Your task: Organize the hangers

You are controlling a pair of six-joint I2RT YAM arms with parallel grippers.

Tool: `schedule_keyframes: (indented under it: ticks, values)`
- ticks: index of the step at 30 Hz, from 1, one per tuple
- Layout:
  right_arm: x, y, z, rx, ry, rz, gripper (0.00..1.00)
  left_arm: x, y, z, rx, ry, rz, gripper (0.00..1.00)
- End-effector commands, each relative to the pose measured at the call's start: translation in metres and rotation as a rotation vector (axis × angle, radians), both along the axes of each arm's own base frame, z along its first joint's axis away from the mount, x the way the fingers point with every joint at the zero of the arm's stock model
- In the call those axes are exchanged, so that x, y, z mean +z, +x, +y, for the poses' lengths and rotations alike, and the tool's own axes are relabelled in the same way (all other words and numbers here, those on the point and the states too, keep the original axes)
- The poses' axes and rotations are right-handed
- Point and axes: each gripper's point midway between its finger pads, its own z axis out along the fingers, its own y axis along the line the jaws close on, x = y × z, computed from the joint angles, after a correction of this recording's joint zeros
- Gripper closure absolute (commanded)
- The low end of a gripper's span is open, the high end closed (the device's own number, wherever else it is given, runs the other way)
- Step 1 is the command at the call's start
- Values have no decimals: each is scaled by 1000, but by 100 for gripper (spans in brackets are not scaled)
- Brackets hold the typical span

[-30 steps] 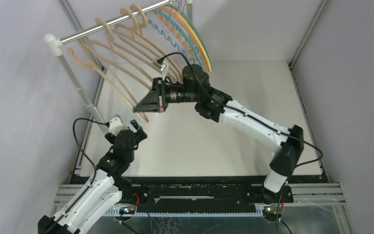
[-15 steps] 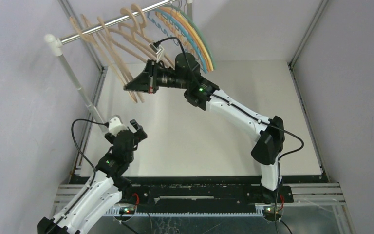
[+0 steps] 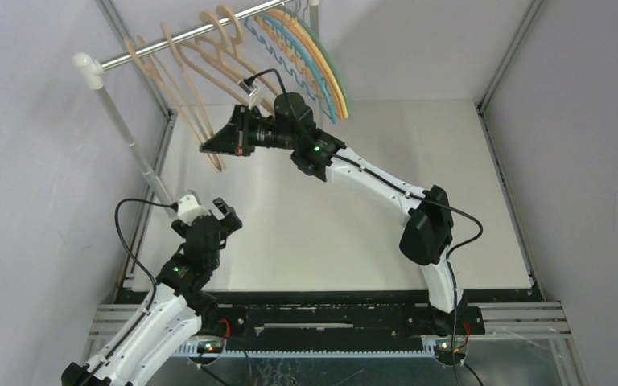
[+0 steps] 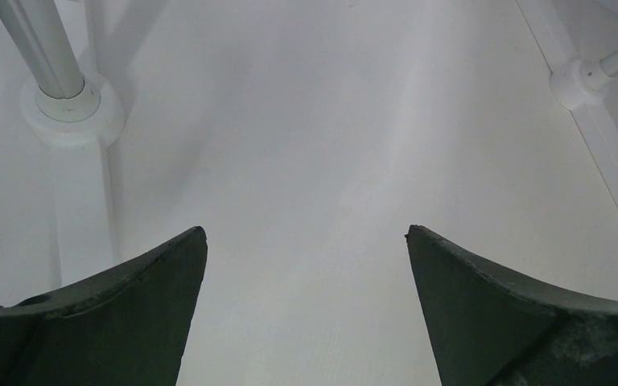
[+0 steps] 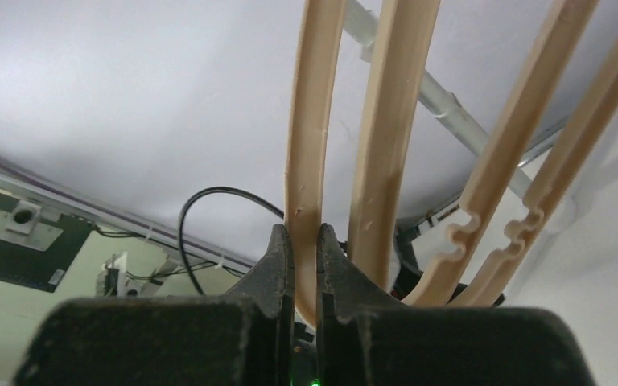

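Swung left and farther back since a second ago, the right claw point(image 3: 208, 148) has dragged the low end of a beige hanger point(image 5: 309, 129) with it, so the beige hangers point(image 3: 209, 64) hang steeper and closer together under the silver rail point(image 3: 141, 52). Its fingers point(image 5: 280, 257) are clamped on that hanger's bar, with three more beige bars just to the right in the wrist view. The thin coloured hangers point(image 3: 322, 64) hang bunched at the rail's far right end. The left claw point(image 4: 306, 233) has barely shifted: it is spread apart and holds nothing, low above the white surface point(image 4: 314, 121) near the white pole point(image 4: 44, 48) at the left edge
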Motion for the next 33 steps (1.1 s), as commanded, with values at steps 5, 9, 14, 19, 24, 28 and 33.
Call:
schedule_keyframes:
  ticks: [5, 9, 14, 19, 24, 28, 33]
  values:
    - [23, 5, -16, -102, -11, -93, 11, 8, 0, 1, 5, -2, -24, 0]
    - [22, -1, -27, -135, -54, -140, 0, 6, 1, 2, 14, 8, -8, 1]
    - [18, -16, -47, -191, -164, -246, 0, 3, 3, 1, 13, 20, 20, 0]
    - [-4, -37, -81, -284, -321, -364, 0, 0, 2, 3, 19, 31, 33, 0]
    - [-47, -48, -133, -344, -445, -396, 0, 2, 4, 3, 15, 47, 38, 0]
    - [-81, -48, -186, -429, -545, -393, 0, 5, 5, 3, 17, 53, 39, 0]
    - [-137, -27, -251, -577, -713, -330, 0, 7, 6, 1, 8, 50, 33, 0]
